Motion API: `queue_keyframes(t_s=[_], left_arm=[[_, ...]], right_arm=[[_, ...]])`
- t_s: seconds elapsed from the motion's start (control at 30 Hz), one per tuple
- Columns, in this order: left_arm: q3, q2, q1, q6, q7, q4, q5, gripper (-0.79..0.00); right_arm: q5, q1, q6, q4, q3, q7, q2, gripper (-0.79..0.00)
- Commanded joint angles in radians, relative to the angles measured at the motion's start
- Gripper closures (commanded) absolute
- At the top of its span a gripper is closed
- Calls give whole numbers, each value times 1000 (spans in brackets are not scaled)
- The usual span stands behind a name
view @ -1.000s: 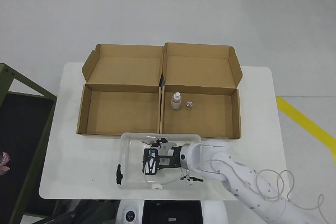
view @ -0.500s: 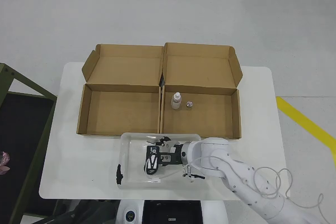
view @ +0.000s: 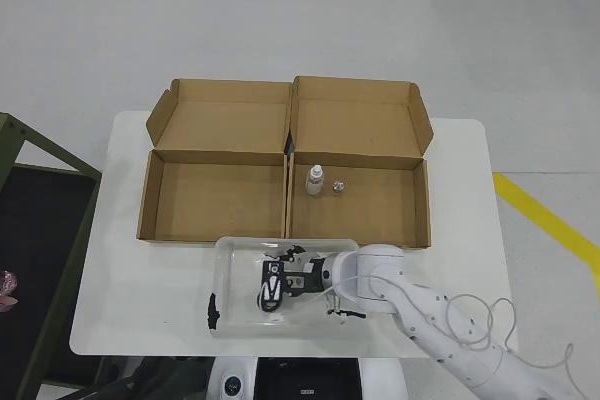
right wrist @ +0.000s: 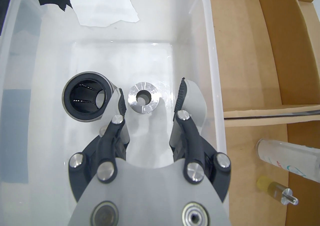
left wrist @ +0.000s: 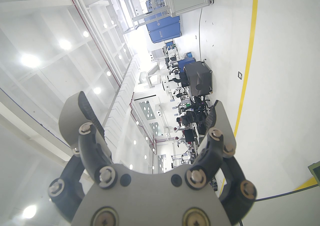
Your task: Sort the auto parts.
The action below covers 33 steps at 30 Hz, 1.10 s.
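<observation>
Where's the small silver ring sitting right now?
In the right wrist view, the silver ring lies on the floor of the clear bin, between the open fingers of the right gripper, with the black bearing beside it.

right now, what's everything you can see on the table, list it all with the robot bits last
table: 1, white, under everything
left box: 1, brown cardboard, far side of the table, lid open
right box: 1, brown cardboard, right beside the left box, lid open
bottle: 1, clear and white, in the right box
stud: 1, silver and yellow, beside the bottle
bin: 1, clear plastic, in front of the boxes
sleeve: 1, silver with black lining, in the bin
ring: 1, silver, in the bin beside the sleeve
right fingers: 2, grey with black pads, open either side of the ring
left fingers: 2, grey with black pads, open, pointing into the room
</observation>
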Motion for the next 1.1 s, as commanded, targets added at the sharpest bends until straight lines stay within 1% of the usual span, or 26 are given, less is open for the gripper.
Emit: queue_keyframes(t_s=[0.0, 0.7, 1.07], left_arm=[[0, 0, 0, 0, 0, 0, 0, -785], [0, 0, 0, 0, 0, 0, 0, -785], [0, 0, 0, 0, 0, 0, 0, -785]], right_arm=[[1, 3, 1, 8, -5, 0, -2, -388], [2, 40, 7, 99, -49, 1, -32, -391], [-7, 58, 8, 125, -82, 11, -52, -369]])
